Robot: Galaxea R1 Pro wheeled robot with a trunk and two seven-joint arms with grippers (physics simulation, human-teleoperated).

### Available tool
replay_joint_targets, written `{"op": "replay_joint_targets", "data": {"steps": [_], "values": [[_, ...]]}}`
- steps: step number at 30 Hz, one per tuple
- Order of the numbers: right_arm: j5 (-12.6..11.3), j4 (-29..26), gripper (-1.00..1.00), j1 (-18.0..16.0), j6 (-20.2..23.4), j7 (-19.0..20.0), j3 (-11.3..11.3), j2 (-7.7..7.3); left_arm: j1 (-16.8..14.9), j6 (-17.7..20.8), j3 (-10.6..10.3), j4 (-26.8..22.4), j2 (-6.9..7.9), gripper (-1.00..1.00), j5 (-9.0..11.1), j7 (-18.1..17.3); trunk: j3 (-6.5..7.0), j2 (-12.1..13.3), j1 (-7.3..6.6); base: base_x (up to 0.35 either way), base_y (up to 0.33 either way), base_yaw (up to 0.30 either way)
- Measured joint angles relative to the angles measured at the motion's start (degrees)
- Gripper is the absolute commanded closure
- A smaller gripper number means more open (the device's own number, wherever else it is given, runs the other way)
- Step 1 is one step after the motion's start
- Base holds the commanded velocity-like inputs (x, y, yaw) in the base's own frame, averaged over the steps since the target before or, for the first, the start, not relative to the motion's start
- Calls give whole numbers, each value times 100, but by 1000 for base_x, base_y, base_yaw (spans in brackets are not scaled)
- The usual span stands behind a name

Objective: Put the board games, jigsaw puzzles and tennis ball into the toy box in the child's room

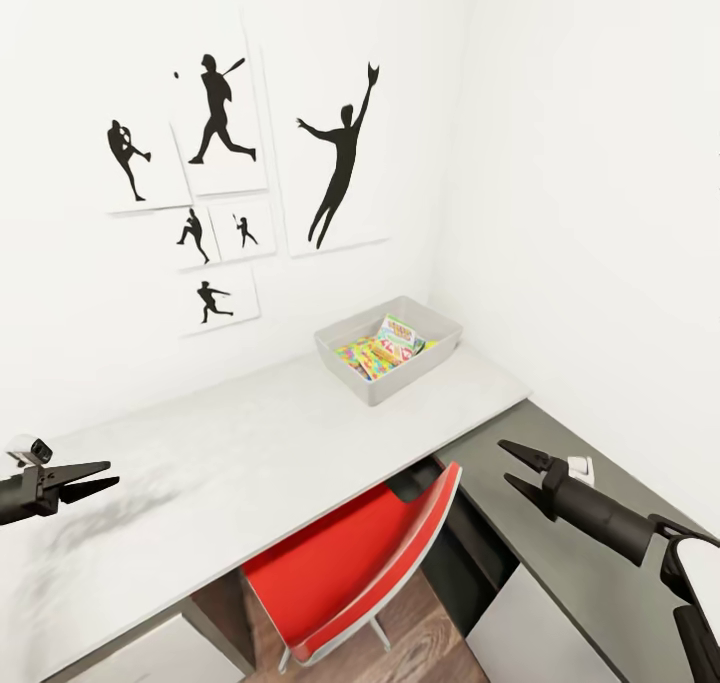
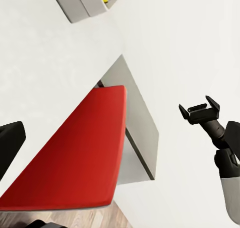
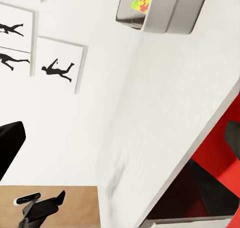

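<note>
Toy box (image 1: 388, 351) at the tabletop's (image 1: 230, 453) far corner, bright puzzle boxes (image 1: 385, 345) already inside.

Left gripper (image 1: 98, 477) and right gripper (image 1: 515, 466) hover at the near edge, well apart, both spread open and holding nothing. With no loose toy on the tabletop, the sensible move is probably turning toward the bed, arms clear of the red chair (image 1: 350, 563).

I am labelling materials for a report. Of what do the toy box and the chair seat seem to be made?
The toy box looks like matte grey plastic: thin, smooth walls with rounded corners. The chair seat looks like glossy red plastic on a pale rim, judging by its smooth sheen; it could also be lacquered wood.
</note>
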Motion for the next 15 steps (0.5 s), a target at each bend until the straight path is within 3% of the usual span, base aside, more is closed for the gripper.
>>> {"op": "replay_joint_targets", "data": {"steps": [15], "values": [[8,0,-100,0,-4,0,14,17,0,0,0,0,0,-100,0,0,142,0,0,-1,0,0]]}}
